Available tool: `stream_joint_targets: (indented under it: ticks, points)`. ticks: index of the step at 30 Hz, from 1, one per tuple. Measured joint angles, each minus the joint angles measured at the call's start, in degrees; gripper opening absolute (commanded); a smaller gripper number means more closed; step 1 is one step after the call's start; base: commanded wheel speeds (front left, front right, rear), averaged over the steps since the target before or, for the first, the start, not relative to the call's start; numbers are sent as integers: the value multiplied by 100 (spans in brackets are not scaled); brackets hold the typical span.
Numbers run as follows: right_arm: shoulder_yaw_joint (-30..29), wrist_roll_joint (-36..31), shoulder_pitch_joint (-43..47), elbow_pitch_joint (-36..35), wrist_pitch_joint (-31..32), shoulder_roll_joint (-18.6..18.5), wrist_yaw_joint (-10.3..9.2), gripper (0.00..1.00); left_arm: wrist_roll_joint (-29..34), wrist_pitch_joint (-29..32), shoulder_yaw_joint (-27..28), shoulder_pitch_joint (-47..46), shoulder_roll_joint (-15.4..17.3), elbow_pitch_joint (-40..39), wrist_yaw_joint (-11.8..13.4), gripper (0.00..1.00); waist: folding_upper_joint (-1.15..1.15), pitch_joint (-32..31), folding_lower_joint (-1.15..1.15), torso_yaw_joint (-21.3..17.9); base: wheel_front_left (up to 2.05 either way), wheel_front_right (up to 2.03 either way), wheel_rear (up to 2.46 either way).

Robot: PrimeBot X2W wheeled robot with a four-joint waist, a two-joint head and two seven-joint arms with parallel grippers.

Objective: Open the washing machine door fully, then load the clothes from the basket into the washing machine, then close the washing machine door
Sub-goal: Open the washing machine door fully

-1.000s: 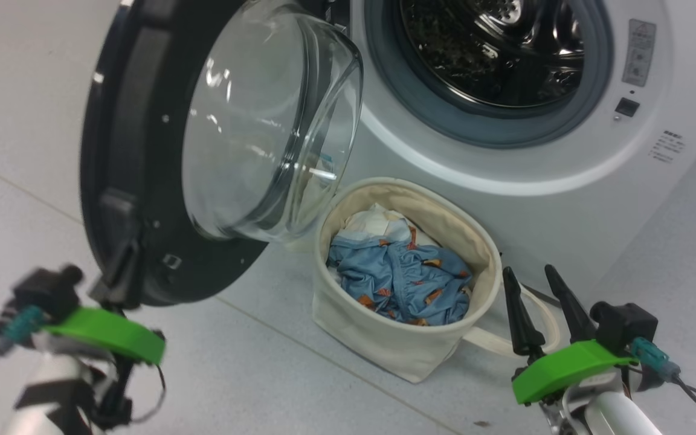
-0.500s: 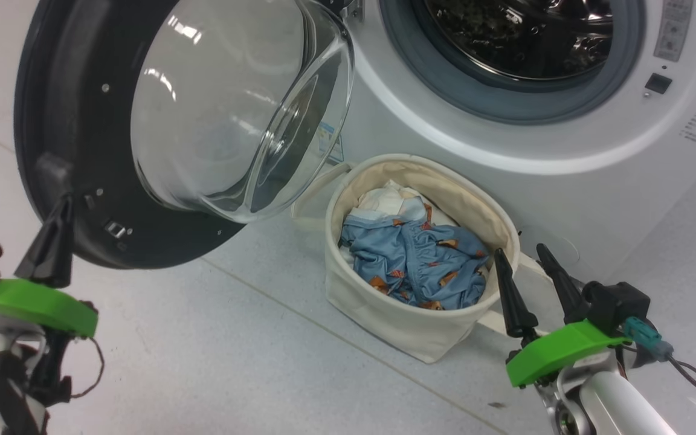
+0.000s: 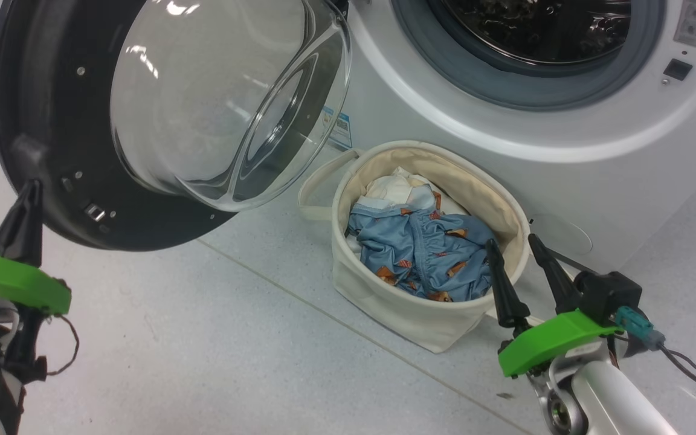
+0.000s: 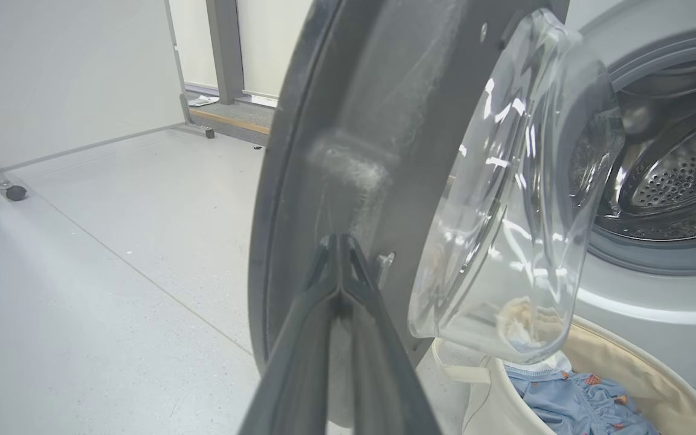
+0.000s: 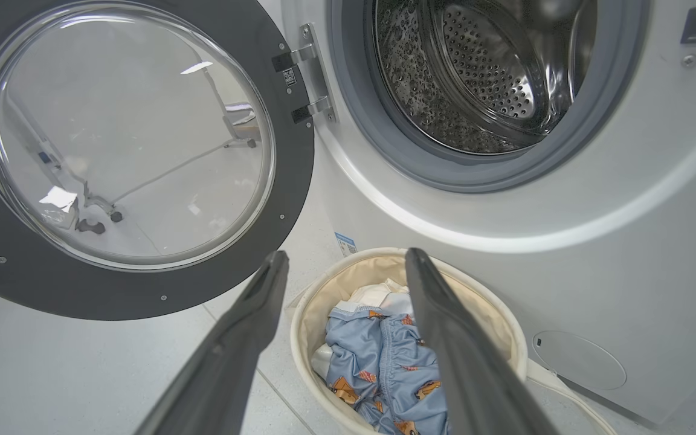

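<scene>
The washing machine door (image 3: 22, 90) stands swung out to the left, its glass bowl bulging toward the washing machine (image 3: 565, 181). My left gripper (image 3: 32, 184) is shut, and its joined tips (image 4: 339, 238) rest against the inner face of the door's black rim (image 4: 299, 151). The basket (image 3: 384, 314) sits on the floor below the open drum (image 5: 475, 78). It holds the clothes (image 3: 426, 254), light blue with orange prints over a cream piece. My right gripper (image 3: 512, 240) is open at the basket's right rim, empty. Its fingertips (image 5: 346, 257) point over the clothes (image 5: 378, 356).
One loop handle (image 3: 315, 187) of the basket sticks out left, under the glass bowl. A round cover (image 3: 559, 232) sits low on the machine front. In the left wrist view a white panel on castors (image 4: 16, 192) and a grey post (image 4: 225, 48) stand across the grey floor.
The door has swung wider to the left with my shut left gripper against its rim. The head camera has shifted too. My right gripper stays open beside the basket.
</scene>
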Motion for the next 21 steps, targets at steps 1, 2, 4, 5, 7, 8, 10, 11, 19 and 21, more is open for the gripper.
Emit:
stream_joint_targets:
  ticks: [1,2,4,5,7,8,10,11,19,21]
  points:
    - [-10,0,0,8,0,4,0,100,0,0,4,-33,11,42,0,0,0,-1,0,1,0,0,0]
    - [-18,-1,0,16,0,5,0,100,0,0,5,-58,31,51,0,0,0,-3,0,1,0,0,0]
    - [-25,-1,0,30,0,5,0,100,1,-1,-15,-74,75,48,0,0,0,-11,0,-1,0,0,0]
    - [-32,-1,0,30,0,5,0,100,3,0,-26,-73,81,40,0,0,0,-18,0,-2,0,0,0]
    - [-58,-1,0,29,0,8,0,100,3,0,-32,-65,82,-33,0,0,0,-33,-1,-2,0,0,0]
    - [-64,-1,0,29,0,7,0,100,3,0,-38,-57,82,-90,0,0,0,-44,-1,-2,0,0,0]
    - [-68,-1,0,29,0,10,0,100,0,-1,-51,-38,85,-205,0,0,0,-69,-1,-3,0,0,0]
    - [-81,-1,1,29,0,15,0,100,0,-1,-64,-13,89,-260,0,0,0,-85,-1,-4,0,0,0]
    - [-118,69,24,62,0,94,0,100,-110,-1,-177,468,181,-693,0,100,0,-291,-1,-8,0,0,0]
    - [-118,91,43,60,0,133,0,100,-108,-1,-241,562,208,-833,0,100,0,-353,-1,-13,0,0,0]
